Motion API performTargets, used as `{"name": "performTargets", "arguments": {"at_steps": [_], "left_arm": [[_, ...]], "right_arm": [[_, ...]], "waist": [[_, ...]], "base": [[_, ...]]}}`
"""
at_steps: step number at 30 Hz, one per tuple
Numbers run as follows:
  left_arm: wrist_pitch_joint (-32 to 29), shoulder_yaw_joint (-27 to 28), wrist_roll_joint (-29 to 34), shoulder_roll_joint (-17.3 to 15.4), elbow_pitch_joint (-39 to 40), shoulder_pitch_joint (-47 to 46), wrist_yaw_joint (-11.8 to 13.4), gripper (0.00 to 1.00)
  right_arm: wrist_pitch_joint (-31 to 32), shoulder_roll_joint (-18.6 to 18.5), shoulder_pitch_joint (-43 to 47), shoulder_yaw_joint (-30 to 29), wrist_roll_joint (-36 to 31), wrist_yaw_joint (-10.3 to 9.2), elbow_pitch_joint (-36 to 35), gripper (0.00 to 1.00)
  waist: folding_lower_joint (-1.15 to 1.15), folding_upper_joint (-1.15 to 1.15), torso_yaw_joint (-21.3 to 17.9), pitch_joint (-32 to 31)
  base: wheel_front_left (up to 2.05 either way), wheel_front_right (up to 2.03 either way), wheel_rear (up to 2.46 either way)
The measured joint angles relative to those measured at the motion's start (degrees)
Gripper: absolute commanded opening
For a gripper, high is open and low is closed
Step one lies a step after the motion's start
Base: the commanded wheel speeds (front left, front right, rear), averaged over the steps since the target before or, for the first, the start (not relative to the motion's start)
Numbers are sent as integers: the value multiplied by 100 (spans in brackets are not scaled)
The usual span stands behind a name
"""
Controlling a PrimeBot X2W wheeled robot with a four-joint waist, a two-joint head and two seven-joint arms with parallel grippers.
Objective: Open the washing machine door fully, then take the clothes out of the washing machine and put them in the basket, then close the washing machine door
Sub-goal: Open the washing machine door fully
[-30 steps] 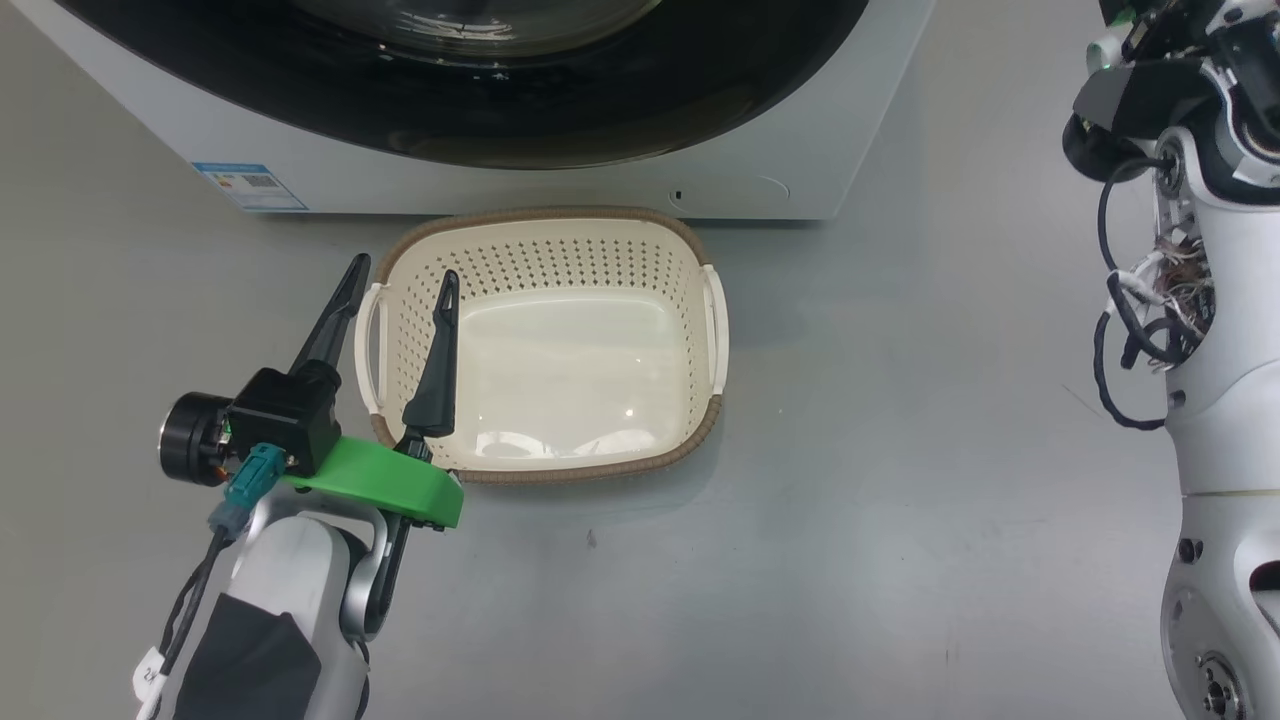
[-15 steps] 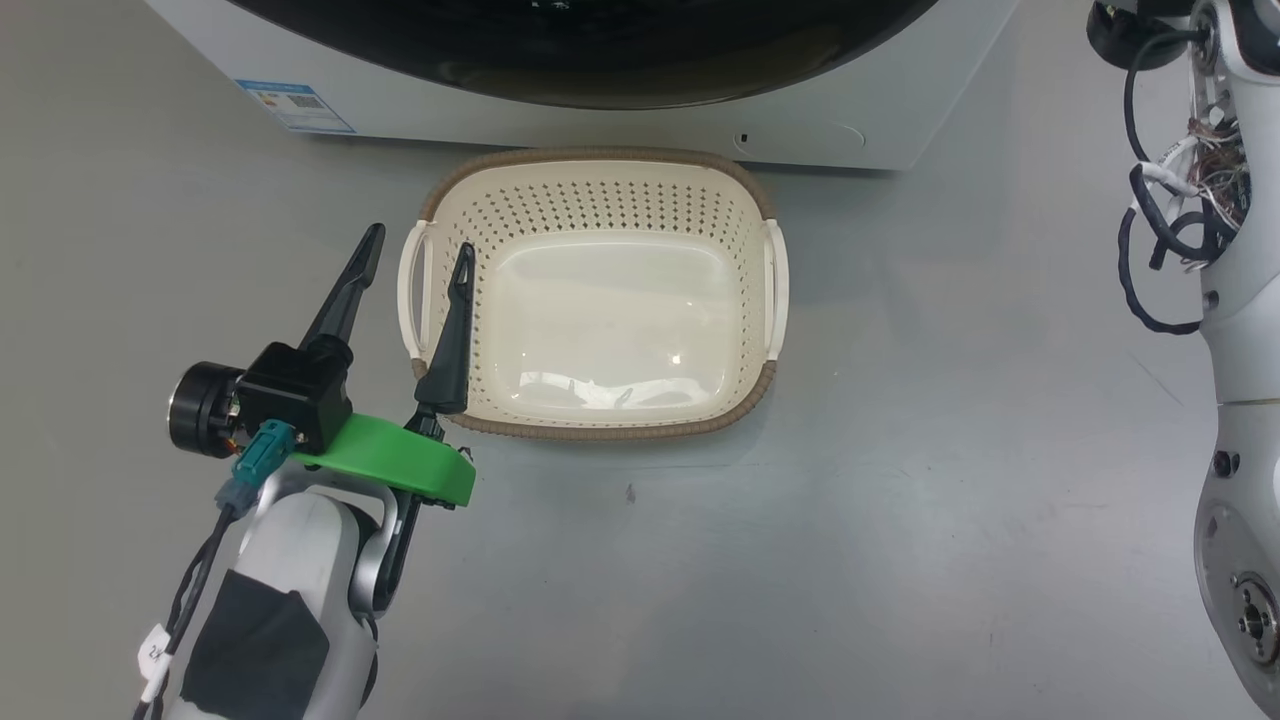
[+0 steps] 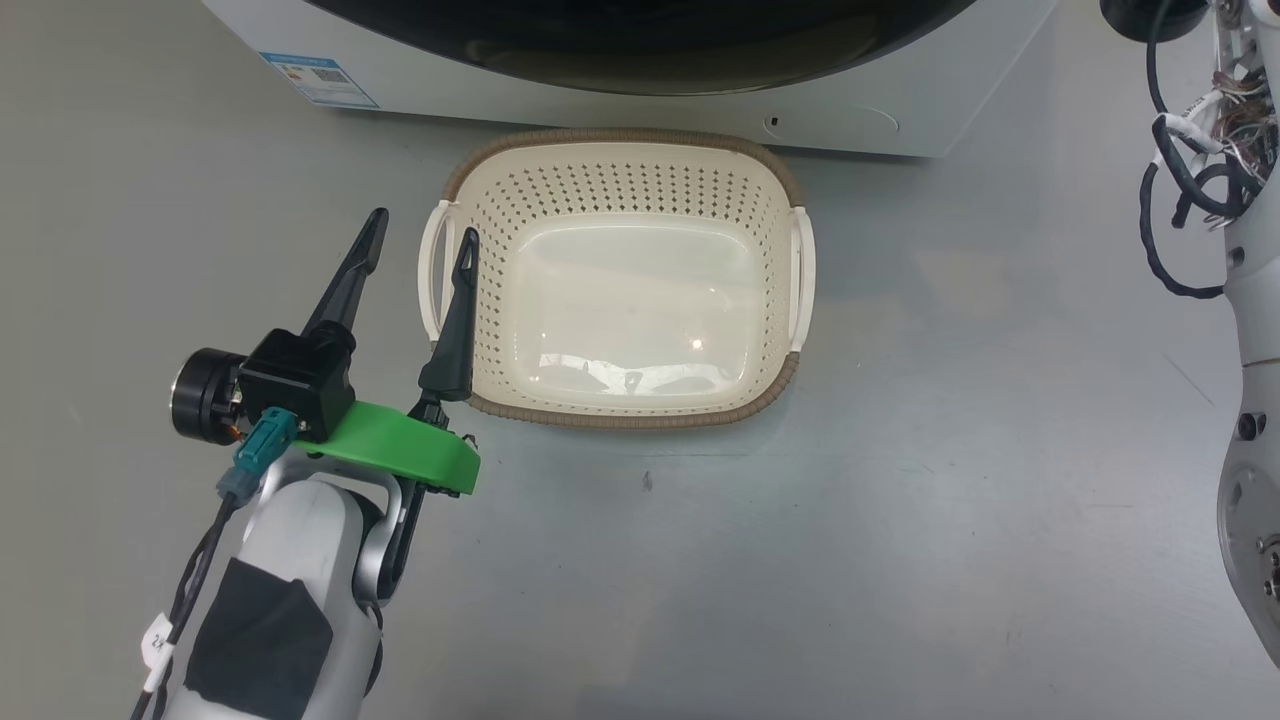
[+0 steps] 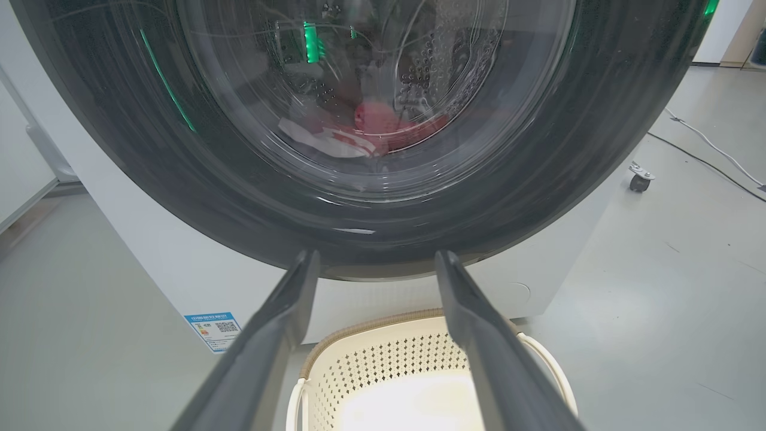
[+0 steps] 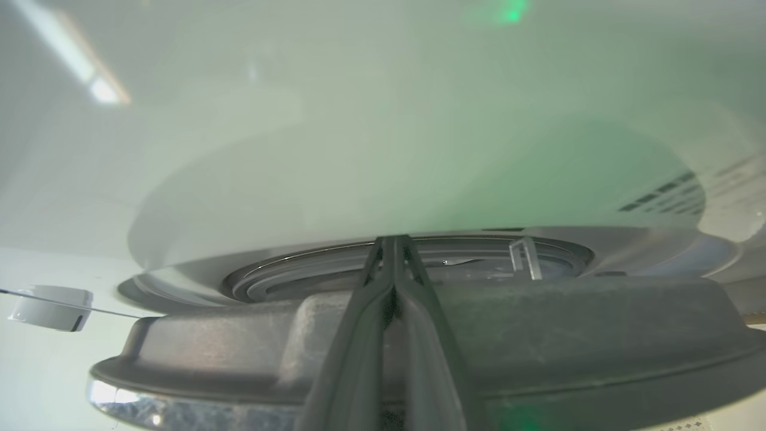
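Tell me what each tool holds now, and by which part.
The left tool is open and holds nothing. The right tool is shut, with nothing seen in it.

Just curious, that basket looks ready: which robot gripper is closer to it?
Left. The left gripper hovers open by the left handle of the basket; the right gripper, fingers together, is at the washing machine door.

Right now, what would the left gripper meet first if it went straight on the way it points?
Probably the lower black rim of the washing machine door, which the left gripper faces; depth is hard to judge.
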State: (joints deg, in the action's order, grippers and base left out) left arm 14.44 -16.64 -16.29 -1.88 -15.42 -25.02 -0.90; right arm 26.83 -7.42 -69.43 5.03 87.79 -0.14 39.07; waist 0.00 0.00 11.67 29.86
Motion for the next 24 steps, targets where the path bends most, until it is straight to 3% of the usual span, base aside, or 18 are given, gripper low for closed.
{"name": "performTargets", "arguments": {"at_steps": [4,24], "left_arm": [[0,1,0,4,-10,-7,0,100],[0,65,78,22,-115,-52,1,100]], "right_arm": [[77,-18,-60,3,30,8,88,0],[977,-16,96,70,448,514,510,0]], "waist": [[0,0,8,5],[0,0,-153,-226]], "base": [[0,0,0],[0,0,0]]}}
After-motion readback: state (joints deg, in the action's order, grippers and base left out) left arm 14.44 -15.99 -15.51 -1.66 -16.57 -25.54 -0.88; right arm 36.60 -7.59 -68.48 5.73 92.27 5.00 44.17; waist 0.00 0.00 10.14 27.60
